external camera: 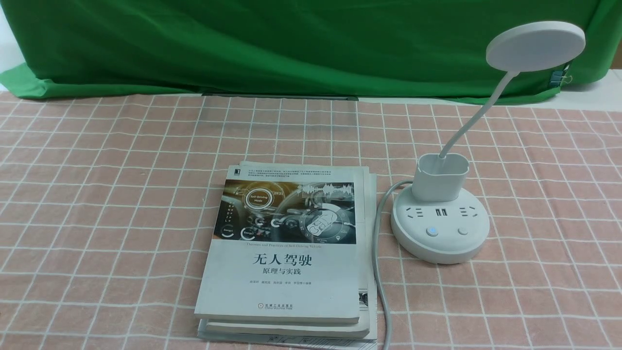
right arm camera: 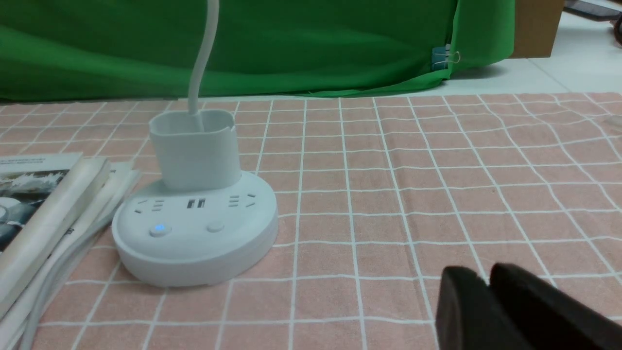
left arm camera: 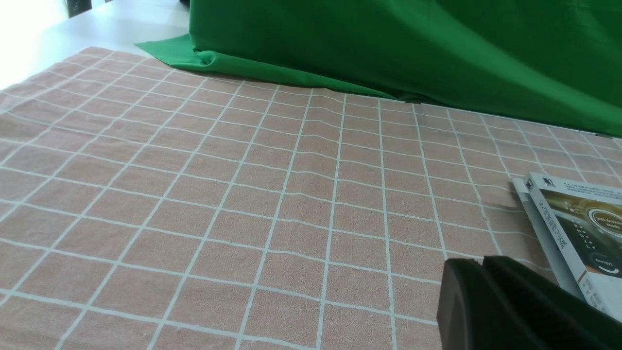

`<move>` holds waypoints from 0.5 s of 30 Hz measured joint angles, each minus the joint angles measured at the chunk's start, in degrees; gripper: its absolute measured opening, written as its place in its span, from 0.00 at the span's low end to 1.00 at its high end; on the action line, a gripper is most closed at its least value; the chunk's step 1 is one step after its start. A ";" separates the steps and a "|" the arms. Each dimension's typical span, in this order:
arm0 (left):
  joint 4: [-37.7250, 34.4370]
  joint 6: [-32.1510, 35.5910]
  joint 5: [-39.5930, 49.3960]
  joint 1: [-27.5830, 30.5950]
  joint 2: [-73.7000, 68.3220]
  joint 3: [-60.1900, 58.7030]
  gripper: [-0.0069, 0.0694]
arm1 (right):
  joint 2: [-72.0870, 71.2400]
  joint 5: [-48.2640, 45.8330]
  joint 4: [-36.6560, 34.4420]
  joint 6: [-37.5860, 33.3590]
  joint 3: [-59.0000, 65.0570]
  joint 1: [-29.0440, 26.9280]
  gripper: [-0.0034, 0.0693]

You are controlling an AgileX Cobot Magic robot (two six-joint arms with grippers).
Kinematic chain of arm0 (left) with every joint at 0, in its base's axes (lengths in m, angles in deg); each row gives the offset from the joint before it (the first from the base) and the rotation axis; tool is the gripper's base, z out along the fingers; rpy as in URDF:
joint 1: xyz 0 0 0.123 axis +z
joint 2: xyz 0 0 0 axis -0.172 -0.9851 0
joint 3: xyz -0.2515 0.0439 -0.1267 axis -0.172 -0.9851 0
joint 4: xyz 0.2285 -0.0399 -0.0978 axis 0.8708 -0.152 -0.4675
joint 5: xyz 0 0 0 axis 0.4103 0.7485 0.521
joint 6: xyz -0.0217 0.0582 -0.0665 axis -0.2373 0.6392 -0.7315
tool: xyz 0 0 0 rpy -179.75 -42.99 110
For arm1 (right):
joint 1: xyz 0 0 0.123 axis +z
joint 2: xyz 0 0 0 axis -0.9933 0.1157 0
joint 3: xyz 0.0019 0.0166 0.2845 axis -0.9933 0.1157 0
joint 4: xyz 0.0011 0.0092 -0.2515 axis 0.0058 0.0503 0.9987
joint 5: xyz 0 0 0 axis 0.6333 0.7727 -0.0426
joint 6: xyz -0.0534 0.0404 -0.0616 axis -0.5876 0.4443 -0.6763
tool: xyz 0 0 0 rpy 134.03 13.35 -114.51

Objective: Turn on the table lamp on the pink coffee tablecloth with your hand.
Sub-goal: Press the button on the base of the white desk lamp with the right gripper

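Note:
The white table lamp (external camera: pixel 440 221) stands on the pink coffee tablecloth (external camera: pixel 97 194) at the right. Its round base bears sockets and two buttons; the left button glows blue (external camera: pixel 431 231). Its disc head (external camera: pixel 535 46) is up at the right and is not lit. The base also shows in the right wrist view (right arm camera: pixel 194 233). No hand or arm shows in the front view. My right gripper (right arm camera: pixel 487 273) is part open and empty above the cloth, well apart from the base. My left gripper (left arm camera: pixel 481 262) is shut and empty over the cloth (left arm camera: pixel 243 194) beside the book.
A stack of books (external camera: pixel 286 253) lies at the middle of the cloth, left of the lamp. The lamp's grey cord (external camera: pixel 379 272) runs between books and base to the front edge. A green cloth (external camera: pixel 291 43) hangs along the back.

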 joint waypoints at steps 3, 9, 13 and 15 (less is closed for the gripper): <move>0.00 0.00 0.00 0.00 0.00 0.00 0.12 | 0.00 0.00 0.00 0.00 0.00 0.00 0.24; 0.00 0.00 0.00 0.00 0.00 0.00 0.12 | 0.00 0.06 0.00 0.05 0.00 0.00 0.26; 0.00 0.00 0.00 0.00 0.00 0.00 0.12 | 0.00 0.18 0.00 0.43 0.00 0.00 0.27; 0.00 0.00 0.00 0.00 0.00 0.00 0.12 | 0.00 0.82 -0.11 1.97 0.00 0.00 0.27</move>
